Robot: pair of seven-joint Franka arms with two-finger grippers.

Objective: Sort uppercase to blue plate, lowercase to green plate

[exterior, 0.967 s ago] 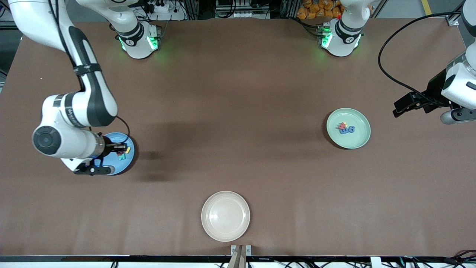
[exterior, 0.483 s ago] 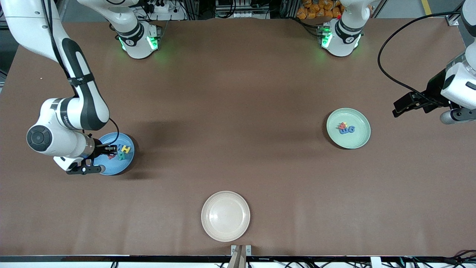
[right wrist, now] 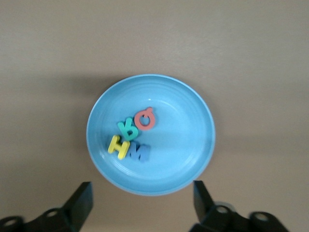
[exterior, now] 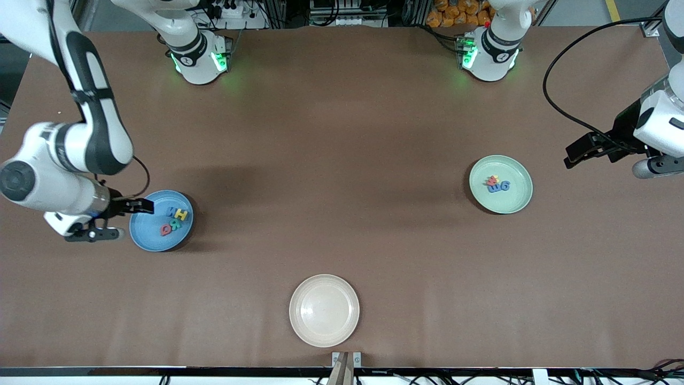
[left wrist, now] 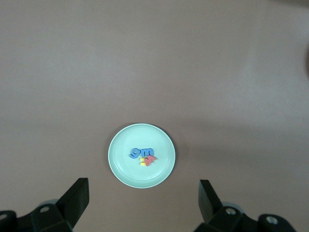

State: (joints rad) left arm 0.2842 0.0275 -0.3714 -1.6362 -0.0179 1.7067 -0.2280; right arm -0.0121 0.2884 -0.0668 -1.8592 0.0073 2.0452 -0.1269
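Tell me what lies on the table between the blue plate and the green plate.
Nothing: the front view shows bare brown table between the blue plate and the green plate.

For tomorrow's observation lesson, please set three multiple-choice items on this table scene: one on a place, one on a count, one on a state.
1. Where does the red Q lie?
A. on the cream plate
B. on the blue plate
C. on the bare table

2. How many letters lie on the blue plate?
A. two
B. four
C. six

3. How is the right pincer?
A. open and holding nothing
B. shut on the yellow H
C. shut on a plate's rim

Answers:
1 B: the right wrist view shows the Q on the blue plate, beside the green R.
2 B: Q, R, yellow H and blue W lie there; the cream plate holds nothing.
3 A: its two fingers stand wide apart over the plate's edge, with nothing between them.
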